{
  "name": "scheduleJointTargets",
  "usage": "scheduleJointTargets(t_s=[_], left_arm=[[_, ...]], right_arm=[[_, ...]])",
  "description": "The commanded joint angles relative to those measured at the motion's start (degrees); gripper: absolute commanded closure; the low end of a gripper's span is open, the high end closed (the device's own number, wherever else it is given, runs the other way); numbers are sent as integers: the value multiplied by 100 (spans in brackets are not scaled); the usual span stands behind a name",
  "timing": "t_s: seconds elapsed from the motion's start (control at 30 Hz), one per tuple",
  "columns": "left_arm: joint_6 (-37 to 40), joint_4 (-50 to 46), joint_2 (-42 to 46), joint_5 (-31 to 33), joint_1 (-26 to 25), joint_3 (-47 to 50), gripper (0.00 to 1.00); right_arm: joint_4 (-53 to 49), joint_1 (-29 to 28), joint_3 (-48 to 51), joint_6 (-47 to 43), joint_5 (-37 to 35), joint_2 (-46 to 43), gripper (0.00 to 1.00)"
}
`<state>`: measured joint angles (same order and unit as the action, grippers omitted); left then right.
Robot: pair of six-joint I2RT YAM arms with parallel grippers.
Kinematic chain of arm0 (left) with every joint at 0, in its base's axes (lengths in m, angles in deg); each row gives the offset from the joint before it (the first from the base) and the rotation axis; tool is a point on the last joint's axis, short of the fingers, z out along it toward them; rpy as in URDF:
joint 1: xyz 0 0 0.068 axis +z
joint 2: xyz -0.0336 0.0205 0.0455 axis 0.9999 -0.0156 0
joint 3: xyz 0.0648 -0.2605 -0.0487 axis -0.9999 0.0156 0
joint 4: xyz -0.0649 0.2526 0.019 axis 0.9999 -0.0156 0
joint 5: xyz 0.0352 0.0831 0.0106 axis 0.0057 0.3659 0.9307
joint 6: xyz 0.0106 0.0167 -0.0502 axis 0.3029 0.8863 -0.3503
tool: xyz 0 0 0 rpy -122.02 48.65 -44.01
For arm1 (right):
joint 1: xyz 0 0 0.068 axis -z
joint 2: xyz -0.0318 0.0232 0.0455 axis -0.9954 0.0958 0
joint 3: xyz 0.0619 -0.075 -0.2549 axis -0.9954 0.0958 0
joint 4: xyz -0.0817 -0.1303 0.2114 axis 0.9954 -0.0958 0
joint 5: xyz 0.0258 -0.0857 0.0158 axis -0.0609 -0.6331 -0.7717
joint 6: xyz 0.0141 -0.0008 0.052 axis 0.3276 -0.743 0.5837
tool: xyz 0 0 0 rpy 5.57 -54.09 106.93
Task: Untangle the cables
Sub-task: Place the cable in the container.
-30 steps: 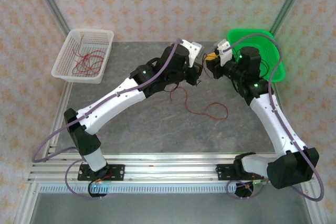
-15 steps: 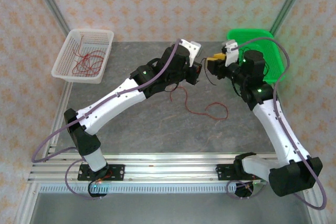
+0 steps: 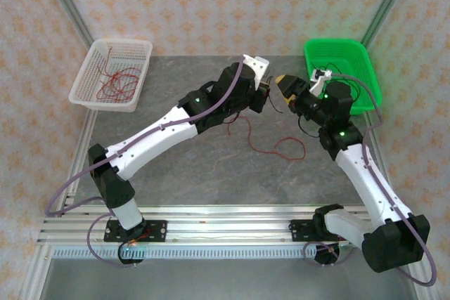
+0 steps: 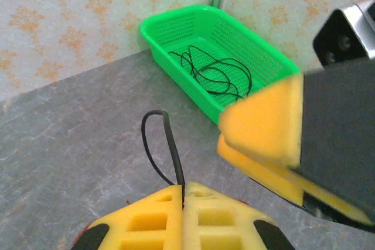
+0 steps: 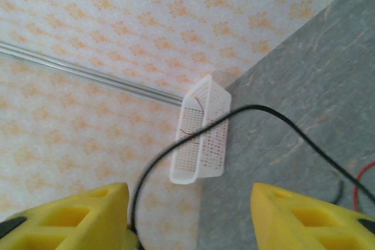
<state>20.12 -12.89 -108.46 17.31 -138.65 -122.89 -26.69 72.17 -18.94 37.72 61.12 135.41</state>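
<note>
Black cable (image 4: 174,150) in closed left gripper (image 4: 183,203)

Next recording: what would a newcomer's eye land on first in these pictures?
Toward the back, the two grippers face each other closely: the left gripper is shut on a thin black cable, and the right gripper stands open. Beneath them a loose red cable curls on the table. A green basket at the back right holds more black cable, and a white basket at the back left holds red ones.

Grey marbled table (image 3: 197,173); green basket (image 3: 336,44); white basket (image 3: 105,101); red cable (image 3: 278,152); black cable (image 4: 172,144); orange-floral wall (image 3: 211,5).
</note>
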Motion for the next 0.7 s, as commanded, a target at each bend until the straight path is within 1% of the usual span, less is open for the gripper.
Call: scheduleJointTargets(t_s=[0.0,0.17,0.27,0.5,0.67], left_arm=[[219,193,167,-176,-73,71,100],[327,238,173,-280,-143,181,100],[401,372,202,-260,-196,226,100],[581,594,220,-46,-268,263,100],[666,741,252,-51,-309,324,100]], right_arm=[[869,-18,7,1001,149,-117,41],[1515,-17,349,1807,228,-30,39],[1646,-32,415,2104,310,43,38],[1456,-35,366,2240,271,-39,37],[1474,-42,418,2313,234,-57,37]])
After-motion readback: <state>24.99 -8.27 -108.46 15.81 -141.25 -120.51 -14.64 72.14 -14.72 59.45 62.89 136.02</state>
